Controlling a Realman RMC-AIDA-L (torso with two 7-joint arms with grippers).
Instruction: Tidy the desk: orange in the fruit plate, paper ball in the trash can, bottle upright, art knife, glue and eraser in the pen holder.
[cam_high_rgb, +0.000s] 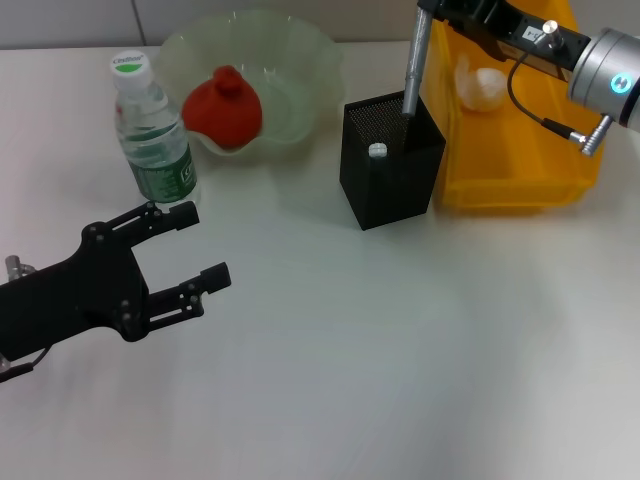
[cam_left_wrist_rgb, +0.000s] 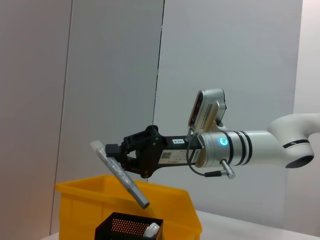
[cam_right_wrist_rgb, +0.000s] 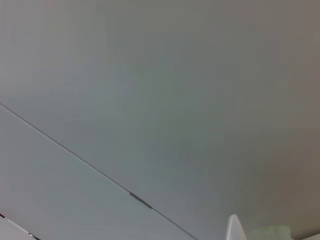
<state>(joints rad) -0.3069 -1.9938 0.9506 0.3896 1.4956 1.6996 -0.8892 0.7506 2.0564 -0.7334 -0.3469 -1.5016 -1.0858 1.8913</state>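
Note:
My right gripper (cam_high_rgb: 436, 12) is shut on the grey art knife (cam_high_rgb: 413, 62), which hangs tilted with its lower end just above the black mesh pen holder (cam_high_rgb: 391, 170). A white item (cam_high_rgb: 377, 151) stands in the holder; I cannot tell whether it is the glue or the eraser. From the left wrist view, the right gripper (cam_left_wrist_rgb: 113, 153) grips the knife (cam_left_wrist_rgb: 121, 175) above the holder (cam_left_wrist_rgb: 128, 228). The orange (cam_high_rgb: 225, 106) lies in the pale green fruit plate (cam_high_rgb: 300, 60). The bottle (cam_high_rgb: 150, 130) stands upright. The paper ball (cam_high_rgb: 480, 87) lies in the yellow trash can (cam_high_rgb: 520, 185). My left gripper (cam_high_rgb: 198, 247) hovers open at the near left.
The trash can touches the pen holder's right side. The bottle stands just beyond my left gripper's fingertips, and the plate is behind it. White tabletop stretches across the front and right.

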